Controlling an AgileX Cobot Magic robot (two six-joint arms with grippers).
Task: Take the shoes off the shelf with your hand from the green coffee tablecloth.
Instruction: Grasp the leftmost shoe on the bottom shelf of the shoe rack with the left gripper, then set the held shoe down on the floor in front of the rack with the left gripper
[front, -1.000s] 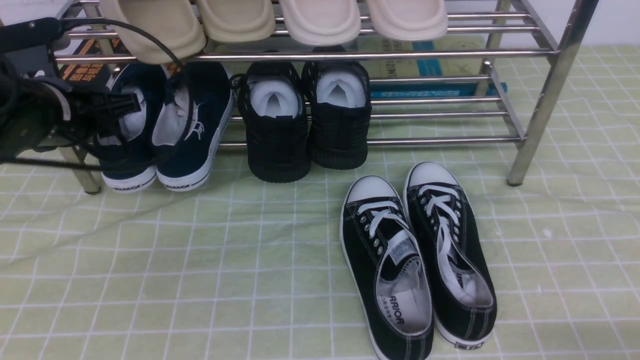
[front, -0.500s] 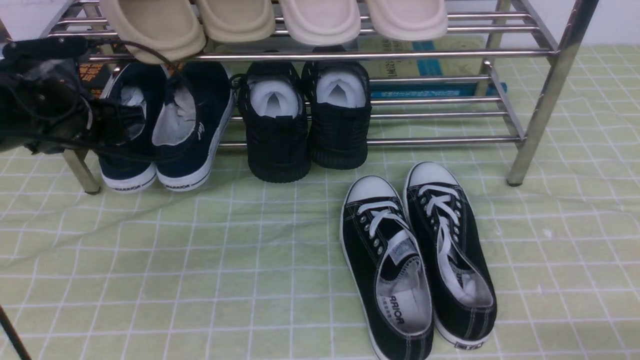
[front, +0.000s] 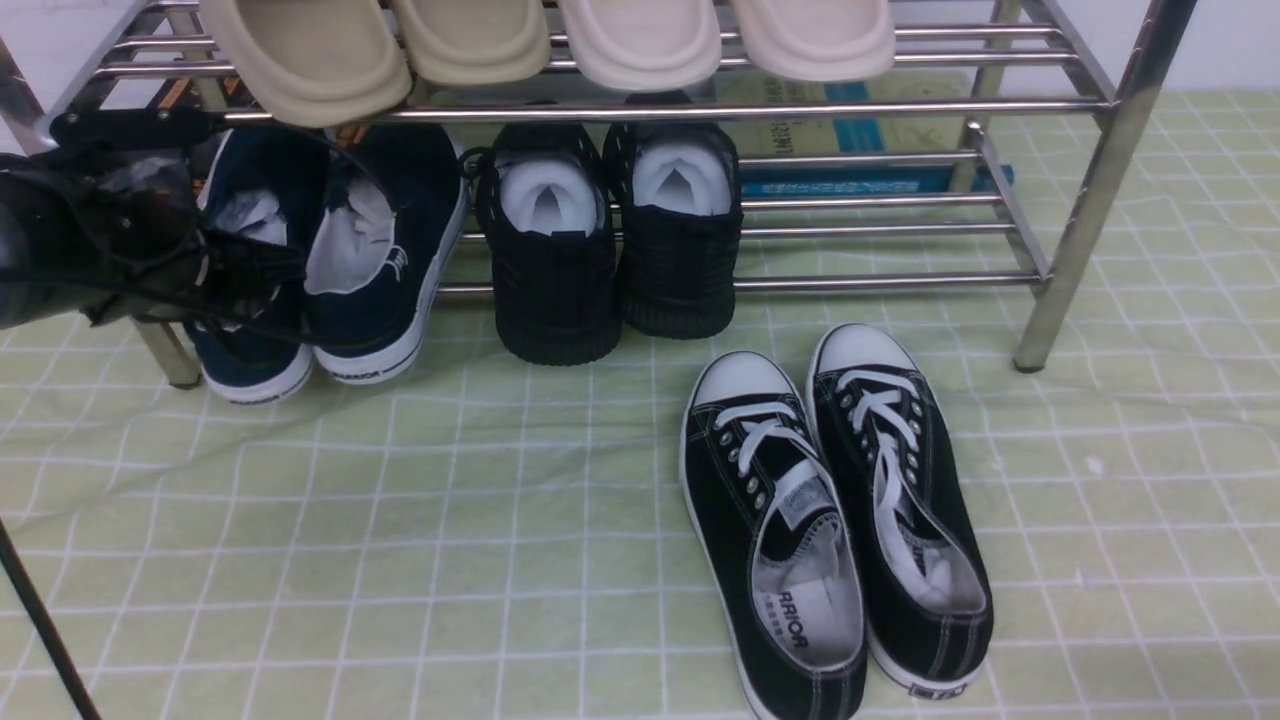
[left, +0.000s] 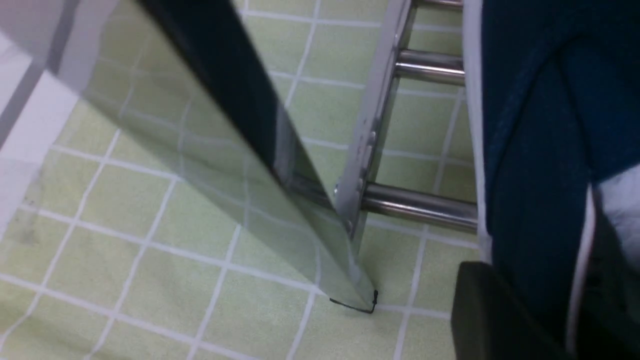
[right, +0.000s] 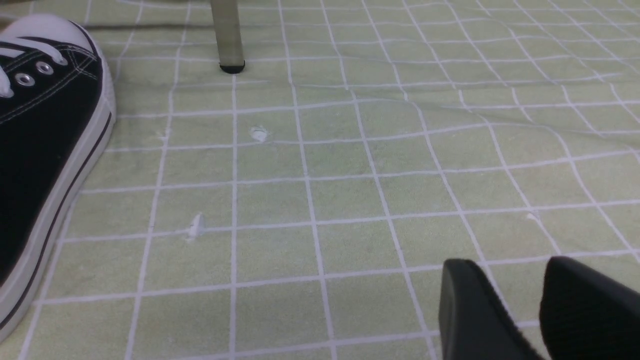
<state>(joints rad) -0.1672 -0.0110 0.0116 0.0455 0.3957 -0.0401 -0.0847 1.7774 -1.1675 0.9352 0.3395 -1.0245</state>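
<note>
The navy-blue slip-on shoes stand on the lower tier of the chrome shelf (front: 900, 105), at its left end, heels toward me. My left gripper (front: 245, 272) is shut on the side wall of the left shoe (front: 250, 375), whose heel hangs over the pale-green tablecloth (front: 450, 550). The right shoe (front: 385, 300) rests beside it. In the left wrist view my gripper (left: 540, 300) has one finger (left: 475, 315) outside the navy wall (left: 530, 125); the other finger is hidden inside the shoe. My right gripper (right: 517, 272) is low over the cloth, fingers part open and empty.
All-black knit shoes (front: 610, 250) stand right of the navy pair. Black lace-up sneakers (front: 840, 500) lie on the cloth in front, one also in the right wrist view (right: 40, 150). Beige slippers (front: 550, 40) fill the top tier. The shelf's legs (front: 1080, 230) (left: 370, 150) stand on the cloth.
My left gripper has moved down and toward me and closed on the left navy shoe. That shoe has slid forward, its heel now nearer me than its partner's.
</note>
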